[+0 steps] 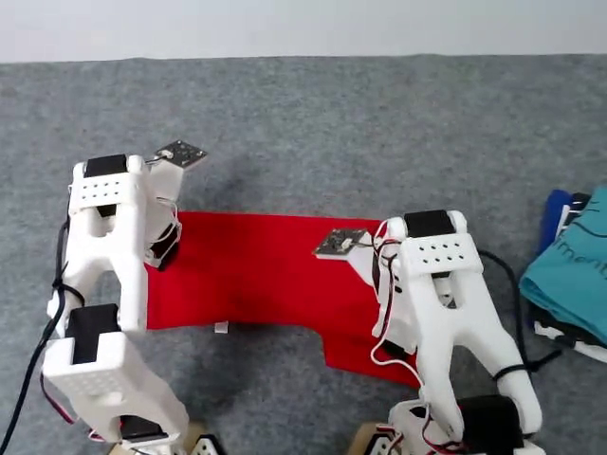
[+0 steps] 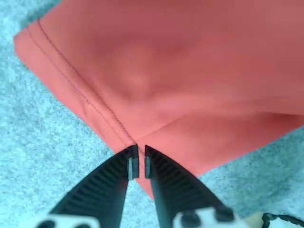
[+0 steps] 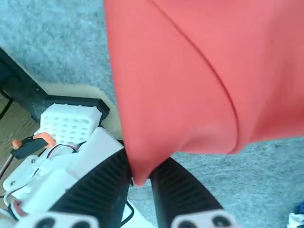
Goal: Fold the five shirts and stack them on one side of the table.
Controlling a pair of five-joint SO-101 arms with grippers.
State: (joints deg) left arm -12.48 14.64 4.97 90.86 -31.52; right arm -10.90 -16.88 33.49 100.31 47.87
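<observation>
A red shirt [image 1: 261, 270] lies spread across the middle of the grey table, partly folded. My left gripper [image 2: 139, 159] is shut on the red shirt [image 2: 161, 76] at its left edge, pinching a seamed hem between the black fingers. My right gripper [image 3: 140, 176] is shut on the red shirt [image 3: 190, 80] at a corner near the table's front, and the cloth hangs down from the fingers. In the high view the left arm [image 1: 109, 237] stands over the shirt's left end and the right arm [image 1: 436, 294] over its right front corner.
A pile of shirts with a teal one [image 1: 574, 270] on top and a blue one [image 1: 560, 218] beneath sits at the right edge of the table. The grey carpet-like table surface [image 1: 332, 123] stretches behind the red shirt. The arm bases stand at the front edge.
</observation>
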